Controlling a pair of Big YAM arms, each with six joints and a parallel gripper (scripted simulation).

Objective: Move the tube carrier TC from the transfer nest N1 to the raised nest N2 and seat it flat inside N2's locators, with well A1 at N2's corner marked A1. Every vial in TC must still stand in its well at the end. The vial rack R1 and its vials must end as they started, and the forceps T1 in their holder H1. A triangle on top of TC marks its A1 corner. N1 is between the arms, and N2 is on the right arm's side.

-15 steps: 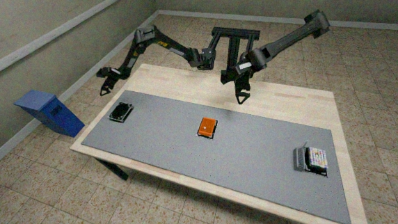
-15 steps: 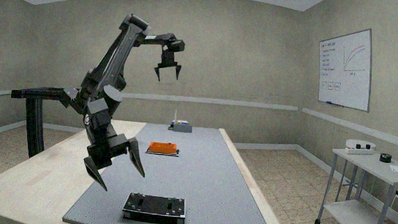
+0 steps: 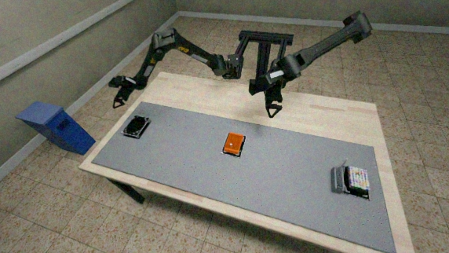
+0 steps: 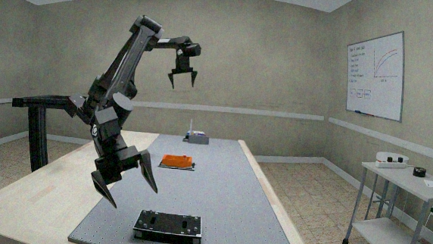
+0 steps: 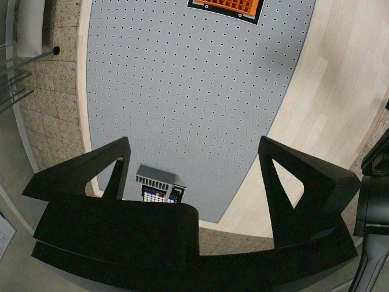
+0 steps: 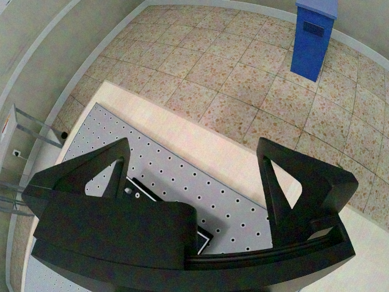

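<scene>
Awaiting transfer, orange tube carrier TC sits at N1. Left gripper and right gripper hang open; seating remains.

Bright orange tube carrier, blue floor bin, black-dotted grey mat.

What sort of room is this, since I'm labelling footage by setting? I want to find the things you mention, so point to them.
Probably a teaching or research lab: a whiteboard point(image 4: 375, 77) shows plotted curves, a perforated grey board point(image 3: 196, 157) point(image 4: 227, 182) point(image 5: 188, 94) covers much of the bench, and a rack of colourful-topped vials point(image 3: 359, 178) stands on it.
</scene>
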